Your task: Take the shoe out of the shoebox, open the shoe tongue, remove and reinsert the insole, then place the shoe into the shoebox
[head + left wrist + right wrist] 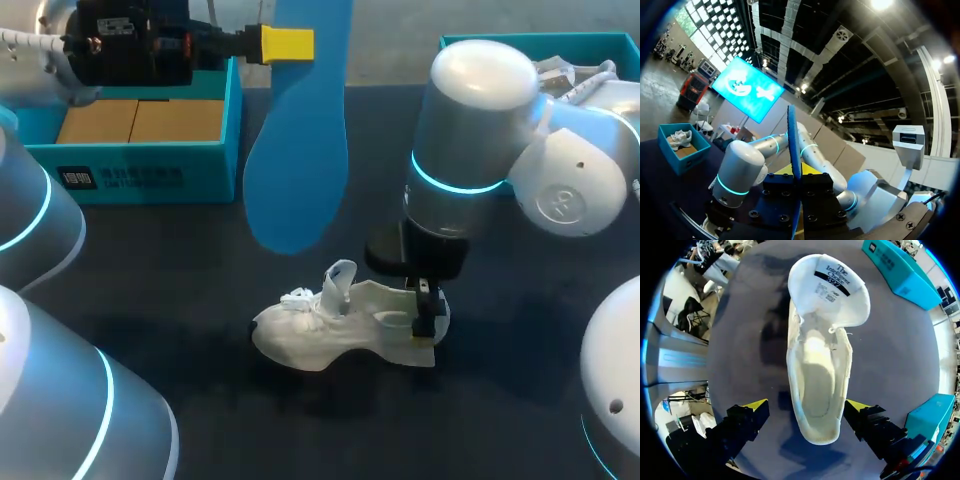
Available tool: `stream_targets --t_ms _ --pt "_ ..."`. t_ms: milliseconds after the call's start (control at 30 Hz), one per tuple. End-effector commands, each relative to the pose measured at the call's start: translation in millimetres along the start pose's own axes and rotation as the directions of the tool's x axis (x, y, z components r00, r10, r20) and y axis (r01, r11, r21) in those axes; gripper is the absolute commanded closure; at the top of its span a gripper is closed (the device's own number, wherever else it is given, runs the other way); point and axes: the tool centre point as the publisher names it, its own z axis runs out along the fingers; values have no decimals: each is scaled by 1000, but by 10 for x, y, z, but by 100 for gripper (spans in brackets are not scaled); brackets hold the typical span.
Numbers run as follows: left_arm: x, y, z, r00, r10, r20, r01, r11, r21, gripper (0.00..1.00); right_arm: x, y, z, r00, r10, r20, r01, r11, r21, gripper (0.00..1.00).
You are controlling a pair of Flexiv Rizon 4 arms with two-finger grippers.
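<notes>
Found the white shoe (345, 330) nearest, standing on its sole on the dark table (150, 300), about midway along the front edge and a little back from it. Noted its long axis running parallel to that edge: toe toward the table's left side, heel toward the right, tongue pulled up and forward.

Saw the right arm (480, 130) bent in from the right side, wrist turned straight down, with the right gripper (425, 320) over the heel. Read its fingers as spread wide in the right wrist view, one yellow tip at each side of the heel. Neither touching, nothing held.

Farther back, high above the table's far left part, spotted the left gripper (300, 45) lying level and pointing right, clamped on the narrow end of the blue insole (300, 150). Saw the insole hanging long axis down, broad end lowest and free, and edge-on between the fingers in the left wrist view.

Marked a teal shoebox (140, 175) with brown cardboard inside at the far left corner. Marked a second teal shoebox (520, 42) at the far right corner, partly hidden by the arm.
</notes>
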Motion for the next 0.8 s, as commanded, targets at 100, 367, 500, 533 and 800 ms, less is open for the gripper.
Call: stream_targets --t_ms 100,367,500,533,800 --pt "-12 -2 17 1000 0 -2 0 1000 1 100 -42 -31 -76 1000 -3 8 3 1000 -1 0" --pt "-12 -2 17 1000 0 -2 0 1000 1 100 -238 127 -193 999 -26 29 25 999 26 0" --pt "-12 -2 17 1000 0 -2 0 1000 1 100 -294 250 -196 998 -36 45 34 999 32 0" --pt "-12 -2 17 1000 0 -2 0 1000 1 100 -298 274 -189 998 -35 49 34 999 34 0" --pt "-12 -2 17 1000 0 -2 0 1000 1 100 -316 360 -11 998 -17 62 14 998 55 0"
